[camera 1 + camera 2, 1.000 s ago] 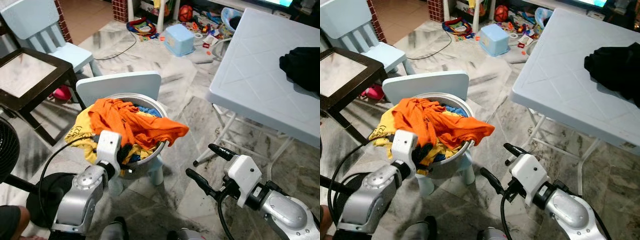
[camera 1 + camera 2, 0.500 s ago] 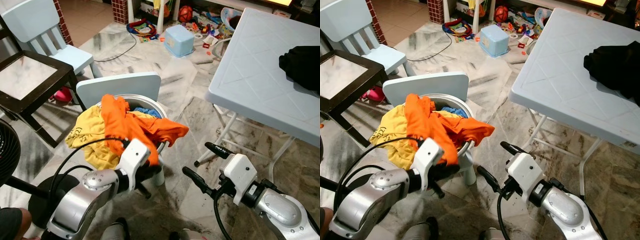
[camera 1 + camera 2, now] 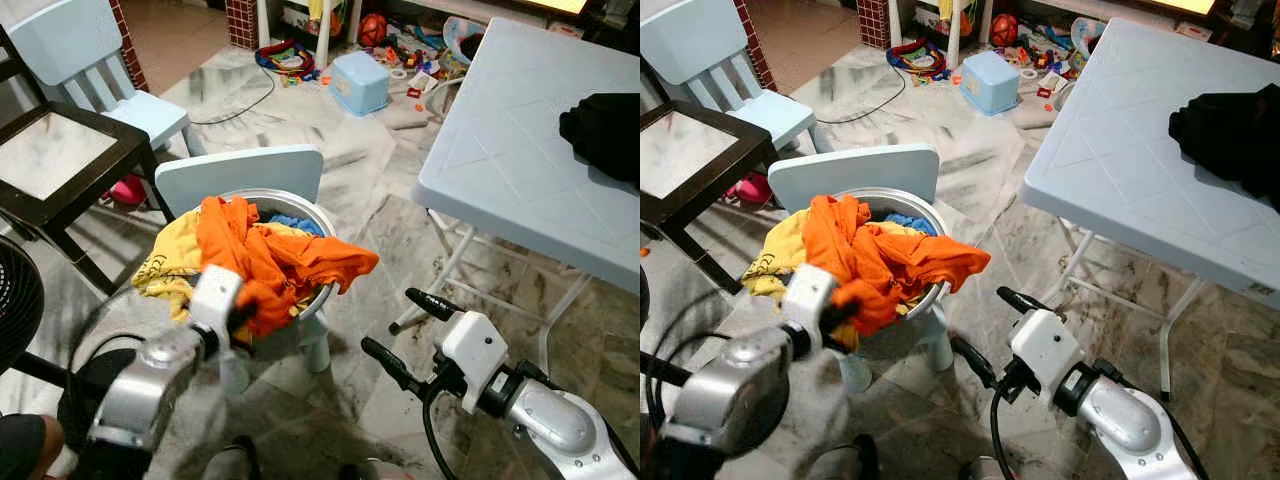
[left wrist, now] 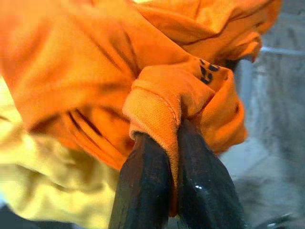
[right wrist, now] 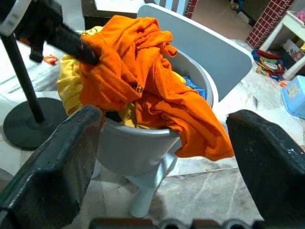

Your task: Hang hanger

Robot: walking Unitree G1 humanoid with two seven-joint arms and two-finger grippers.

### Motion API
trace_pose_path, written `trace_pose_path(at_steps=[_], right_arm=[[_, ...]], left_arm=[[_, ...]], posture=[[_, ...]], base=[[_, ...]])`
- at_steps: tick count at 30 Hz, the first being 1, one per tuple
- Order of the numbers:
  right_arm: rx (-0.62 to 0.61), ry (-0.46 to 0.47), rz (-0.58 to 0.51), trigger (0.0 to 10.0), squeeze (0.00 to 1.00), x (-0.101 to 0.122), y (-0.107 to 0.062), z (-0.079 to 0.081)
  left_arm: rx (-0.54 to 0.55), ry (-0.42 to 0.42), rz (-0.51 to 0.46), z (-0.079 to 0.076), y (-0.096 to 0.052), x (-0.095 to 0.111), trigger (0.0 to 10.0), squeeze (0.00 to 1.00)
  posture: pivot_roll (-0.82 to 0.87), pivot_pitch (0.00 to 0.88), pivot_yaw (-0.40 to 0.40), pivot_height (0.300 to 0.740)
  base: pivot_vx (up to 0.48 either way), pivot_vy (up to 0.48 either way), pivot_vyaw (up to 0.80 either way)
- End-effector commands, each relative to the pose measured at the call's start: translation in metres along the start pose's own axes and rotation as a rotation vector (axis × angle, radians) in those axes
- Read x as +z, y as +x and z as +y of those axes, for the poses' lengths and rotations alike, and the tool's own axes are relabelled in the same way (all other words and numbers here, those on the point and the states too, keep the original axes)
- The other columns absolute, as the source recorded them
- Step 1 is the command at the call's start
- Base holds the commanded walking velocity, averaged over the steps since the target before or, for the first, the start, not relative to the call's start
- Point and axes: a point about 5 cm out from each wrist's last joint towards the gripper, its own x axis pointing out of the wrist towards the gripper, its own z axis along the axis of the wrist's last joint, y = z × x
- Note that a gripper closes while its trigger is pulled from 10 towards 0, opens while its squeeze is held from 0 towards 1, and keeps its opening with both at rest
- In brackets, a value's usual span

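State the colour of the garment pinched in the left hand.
Orange garment, held by the left hand; clearest in the left wrist view.

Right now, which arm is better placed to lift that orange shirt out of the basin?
The left. The left end effector is already shut on a fold of the orange shirt at the basin. The right end effector hangs open over the floor, apart from the clothes.

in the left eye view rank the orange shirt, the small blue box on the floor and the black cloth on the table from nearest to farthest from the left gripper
1. Orange shirt: pinched in the left gripper, over the basin.
2. Small blue box: on the floor, far ahead.
3. Black cloth: on the table, far right.

The last two are not close to call.
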Motion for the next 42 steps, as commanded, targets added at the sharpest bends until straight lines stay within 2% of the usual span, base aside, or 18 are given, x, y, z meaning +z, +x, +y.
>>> trace_pose_path(at_steps=[1, 4, 5, 6, 7, 9, 10, 11, 15, 16, 20, 24, 30, 31, 34, 35, 38, 42], right_arm=[[0.013, -0.002, 0.007, 10.0, 0.0, -0.002, 0.0, 0.002], [0.014, -0.001, 0.005, 10.0, 0.0, -0.002, 0.001, 0.003], [0.013, -0.001, 0.004, 10.0, 0.0, -0.002, 0.001, 0.003], [0.012, -0.001, 0.005, 10.0, 0.0, -0.002, 0.001, 0.003], [0.011, -0.001, 0.005, 10.0, 0.0, -0.002, 0.001, 0.003], [0.009, -0.001, 0.006, 10.0, 0.0, -0.002, 0.0, 0.003], [0.007, -0.001, 0.008, 10.0, 0.0, -0.003, 0.0, 0.003], [0.007, -0.001, 0.008, 10.0, 0.0, -0.003, 0.0, 0.003], [0.004, -0.001, 0.014, 10.0, 0.0, -0.004, -0.001, 0.004], [0.003, -0.001, 0.015, 10.0, 0.0, -0.004, -0.002, 0.004], [0.002, -0.002, 0.016, 10.0, 0.0, -0.005, -0.001, 0.004], [-0.001, -0.006, 0.015, 10.0, 0.0, -0.005, 0.001, 0.004], [-0.002, -0.01, 0.015, 10.0, 0.0, -0.005, 0.001, 0.003], [-0.002, -0.01, 0.015, 10.0, 0.0, -0.005, 0.001, 0.003], [-0.004, -0.012, 0.014, 10.0, 0.0, -0.005, 0.002, 0.003], [-0.004, -0.012, 0.014, 10.0, 0.0, -0.005, 0.002, 0.003], [-0.01, -0.015, 0.01, 10.0, 0.0, -0.005, 0.004, 0.002], [-0.014, -0.017, 0.007, 10.0, 0.0, -0.005, 0.004, 0.001]], left_arm=[[-0.107, 0.084, 0.076, -0.01, 0.003, -0.012, 7.2, 0.0], [-0.151, 0.161, 0.121, -0.013, 0.007, -0.018, 6.5, 0.0], [-0.149, 0.178, 0.125, -0.013, 0.008, -0.018, 8.5, 0.0], [-0.144, 0.193, 0.127, -0.012, 0.01, -0.019, 8.5, 0.0], [-0.139, 0.197, 0.13, -0.012, 0.011, -0.019, 9.7, 0.0], [-0.114, 0.208, 0.14, -0.008, 0.015, -0.019, 10.0, 0.0], [-0.077, 0.16, 0.132, -0.006, 0.018, -0.018, 10.0, 0.98], [-0.077, 0.16, 0.132, -0.006, 0.018, -0.018, 10.0, 0.98], [-0.031, -0.109, 0.072, -0.007, 0.024, -0.014, 10.0, 1.0], [-0.036, -0.213, 0.03, -0.013, 0.026, -0.008, 10.0, 1.0], [-0.015, -0.299, -0.007, -0.021, 0.028, -0.002, 10.0, 1.0], [0.111, -0.312, -0.057, -0.025, 0.027, 0.003, 10.0, 1.0], [0.183, -0.335, -0.073, -0.029, 0.022, 0.003, 10.0, 1.0], [0.183, -0.335, -0.073, -0.029, 0.022, 0.003, 10.0, 1.0], [0.184, -0.443, -0.103, -0.041, 0.02, 0.012, 10.0, 1.0], [0.184, -0.443, -0.103, -0.041, 0.02, 0.012, 10.0, 1.0], [0.121, -0.382, -0.072, -0.064, 0.019, 0.008, 10.0, 1.0], [0.099, -0.351, -0.029, -0.073, 0.017, -0.002, 10.0, 1.0]], posture=[[-0.14, 0.177, -0.078, 0.74], [-0.15, 0.177, -0.075, 0.74], [-0.15, 0.177, -0.075, 0.74], [-0.15, 0.177, -0.075, 0.74], [-0.15, 0.175, -0.073, 0.74], [-0.15, 0.176, -0.071, 0.74], [-0.15, 0.176, -0.071, 0.74], [-0.15, 0.176, -0.071, 0.74], [-0.16, 0.175, -0.068, 0.74], [-0.15, 0.175, -0.069, 0.74], [-0.15, 0.175, -0.069, 0.74], [-0.15, 0.176, -0.072, 0.74], [-0.14, 0.178, -0.074, 0.74], [-0.14, 0.178, -0.074, 0.74], [-0.14, 0.177, -0.072, 0.74], [-0.14, 0.177, -0.072, 0.74], [-0.14, 0.173, -0.068, 0.74], [-0.14, 0.173, -0.066, 0.74]], base=[[0.0, 0.0, 0.0], [0.0, 0.0, 0.0], [0.0, 0.0, 0.0], [0.0, 0.0, 0.0], [0.0, 0.0, 0.0], [0.0, 0.0, 0.0], [0.0, 0.0, 0.0], [0.0, 0.0, 0.0], [0.0, 0.0, 0.0], [0.0, 0.0, 0.0], [0.0, 0.0, 0.0], [0.0, 0.0, 0.0], [0.0, 0.0, 0.0], [0.0, 0.0, 0.0], [0.0, 0.0, 0.0], [0.0, 0.0, 0.0], [0.0, 0.0, 0.0], [0.0, 0.0, 0.0]])
